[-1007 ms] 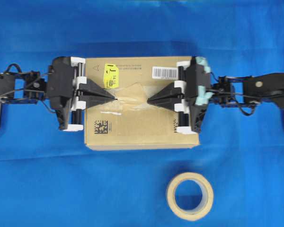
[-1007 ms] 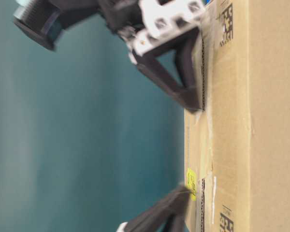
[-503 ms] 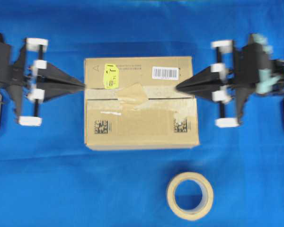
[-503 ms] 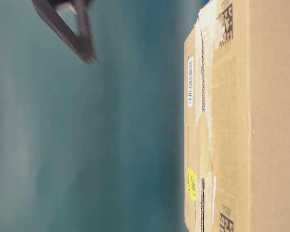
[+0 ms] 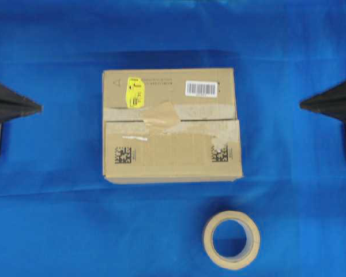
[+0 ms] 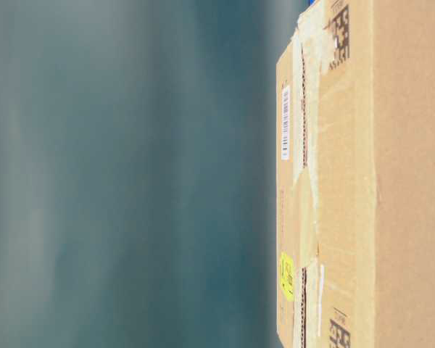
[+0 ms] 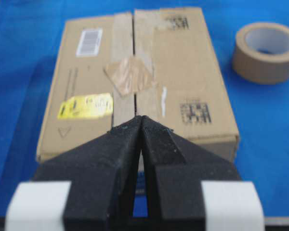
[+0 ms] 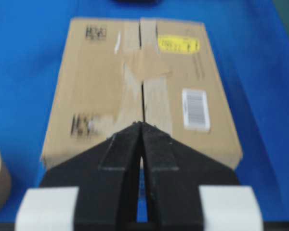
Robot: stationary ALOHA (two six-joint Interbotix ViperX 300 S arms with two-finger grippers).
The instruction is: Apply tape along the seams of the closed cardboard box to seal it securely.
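Observation:
The cardboard box (image 5: 172, 125) lies closed in the middle of the blue cloth, with its yellow sticker (image 5: 135, 92) and barcode label (image 5: 201, 88). The square piece of tan tape (image 5: 159, 115) is stuck across the seam (image 5: 210, 120) left of centre; it also shows in the left wrist view (image 7: 130, 75) and the right wrist view (image 8: 145, 63). My left gripper (image 5: 39, 107) is shut and empty at the left edge, well clear of the box. My right gripper (image 5: 302, 105) is shut and empty at the right edge. The box's side shows in the table-level view (image 6: 377, 174).
A beige tape roll (image 5: 231, 239) lies flat on the cloth in front of the box, to the right; it also shows in the left wrist view (image 7: 266, 51). Pale strips of old tape (image 5: 219, 112) run along the seam.
Both grippers have pulled back from the middle of the box top to the far left and right edges. The tape piece stays stuck on the seam.

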